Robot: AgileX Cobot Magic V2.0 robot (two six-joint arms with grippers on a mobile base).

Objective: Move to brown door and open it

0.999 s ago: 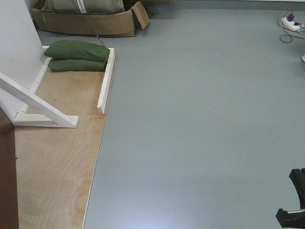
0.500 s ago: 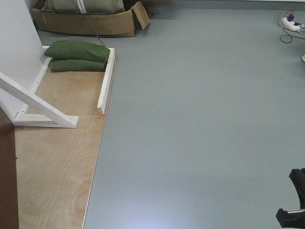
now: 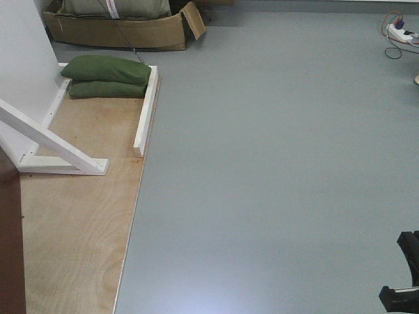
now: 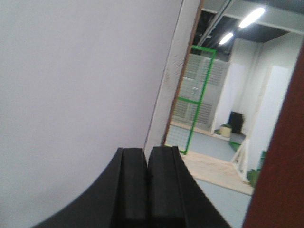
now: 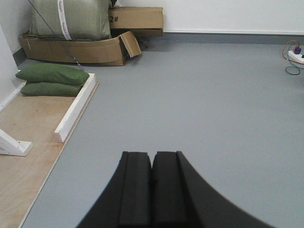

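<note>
The brown door shows only as a dark reddish-brown strip at the lower left edge of the front view (image 3: 10,248) and as a blurred brown edge at the right of the left wrist view (image 4: 281,161). Its brass handle and keys are out of view. My left gripper (image 4: 147,154) is shut and empty, pointing at a white wall panel (image 4: 80,85) beside an opening into a further room. My right gripper (image 5: 152,159) is shut and empty, held over the grey floor (image 5: 213,95). A black part of the right arm (image 3: 404,275) shows at the lower right of the front view.
A plywood base (image 3: 78,222) with white wooden braces (image 3: 49,147) and a white rail (image 3: 146,108) lies on the left. Two green sandbags (image 3: 108,75) and a cardboard box (image 3: 124,29) sit at the back left. A power strip with cables (image 3: 399,33) lies far right.
The view has not moved; the brown strip at the left edge looks as wide as before. Both grippers stay shut.
</note>
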